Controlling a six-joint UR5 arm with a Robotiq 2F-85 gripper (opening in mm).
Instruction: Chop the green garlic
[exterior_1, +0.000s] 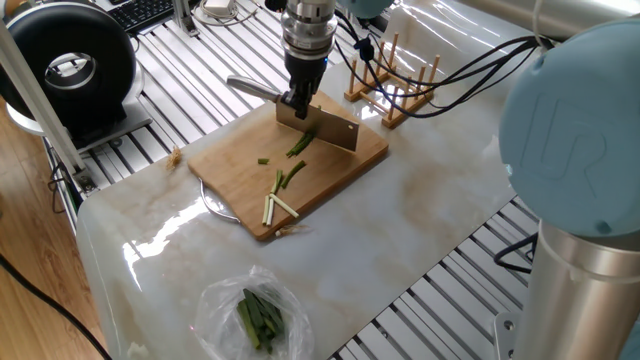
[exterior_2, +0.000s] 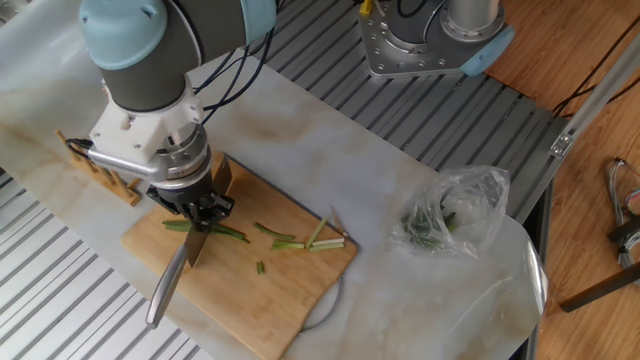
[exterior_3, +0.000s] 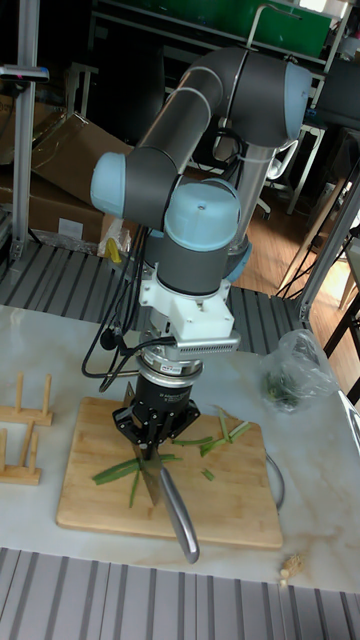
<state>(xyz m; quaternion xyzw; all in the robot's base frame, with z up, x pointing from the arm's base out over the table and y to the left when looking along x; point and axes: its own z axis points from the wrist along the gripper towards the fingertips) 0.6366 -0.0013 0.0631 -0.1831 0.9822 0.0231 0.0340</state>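
My gripper is shut on a cleaver knife where blade and handle meet. The blade points edge-down over the far part of the bamboo cutting board. A green piece of the green garlic lies right by the blade. More cut green sticks and two white sticks lie toward the board's near end.
A clear plastic bag of dark green leaves sits on the marble top in front of the board. A wooden peg rack stands close behind the gripper. Small root scraps lie at the board's edge.
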